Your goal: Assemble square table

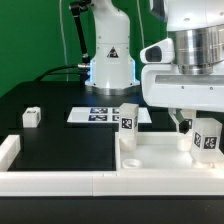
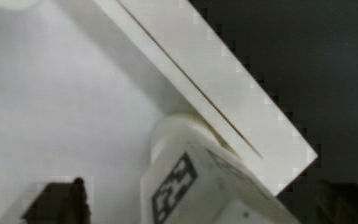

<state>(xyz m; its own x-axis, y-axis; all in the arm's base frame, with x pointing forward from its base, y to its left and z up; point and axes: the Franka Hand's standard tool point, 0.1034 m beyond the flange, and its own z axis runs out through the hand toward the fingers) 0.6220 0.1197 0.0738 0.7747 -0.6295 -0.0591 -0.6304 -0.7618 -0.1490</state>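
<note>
The white square panel [image 1: 160, 157] lies at the exterior view's right, its raised rim [image 2: 211, 90] running across the wrist view. One tagged leg [image 1: 128, 118] stands upright at the panel's far left corner. A second tagged leg [image 1: 207, 136] stands at the near right corner and shows at the wrist view's bottom. My gripper [image 1: 195, 128] hangs over this leg, open. One dark finger [image 2: 51, 203] stands clear of the leg's side, with white panel showing between them. The other finger shows at the wrist view's lower right, beside the leg. A third small leg [image 1: 31, 117] rests on the black table at the left.
The marker board [image 1: 100, 114] lies flat behind the panel. Low white border rails [image 1: 60, 180] run along the front and left edges of the table. The robot's base [image 1: 110, 60] stands at the back.
</note>
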